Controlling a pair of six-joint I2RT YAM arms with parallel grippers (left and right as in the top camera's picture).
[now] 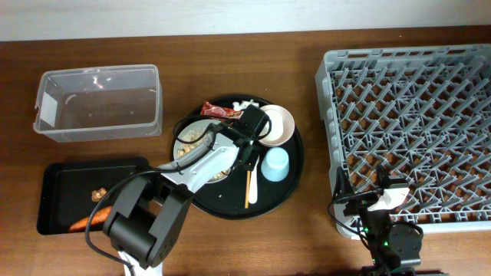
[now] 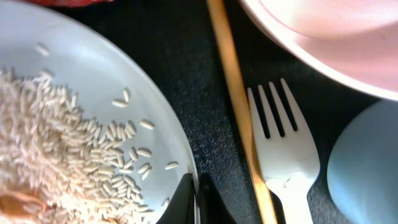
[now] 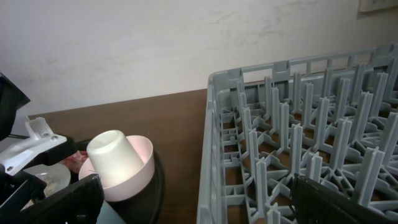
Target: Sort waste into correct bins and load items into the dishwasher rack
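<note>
My left gripper (image 1: 247, 144) (image 2: 198, 200) is shut on the right rim of the pale plate (image 1: 190, 138) (image 2: 74, 93), which holds white rice (image 2: 56, 149). Beside it on the round black tray lie the wooden chopstick (image 2: 233, 93) (image 1: 249, 186) and the white fork (image 2: 283, 146). The pink bowl (image 1: 281, 132) (image 3: 142, 167) holds the upturned cream cup (image 1: 268, 123) (image 3: 114, 155). The light blue cup (image 1: 275, 163) (image 2: 367, 168) stands upside down. The red wrapper (image 1: 216, 112) and the white tissue (image 1: 244, 103) lie at the tray's back. My right gripper (image 1: 364, 195) (image 3: 199, 208) is open and empty at the grey rack's (image 1: 414, 130) (image 3: 298, 137) front left corner.
The clear tub (image 1: 100, 102) stands at the back left. The shallow black tray (image 1: 61, 180) at the front left holds an orange carrot (image 1: 87, 223) and brown bits (image 1: 97, 194). The round black tray (image 1: 295, 172) lies between the bins and the rack.
</note>
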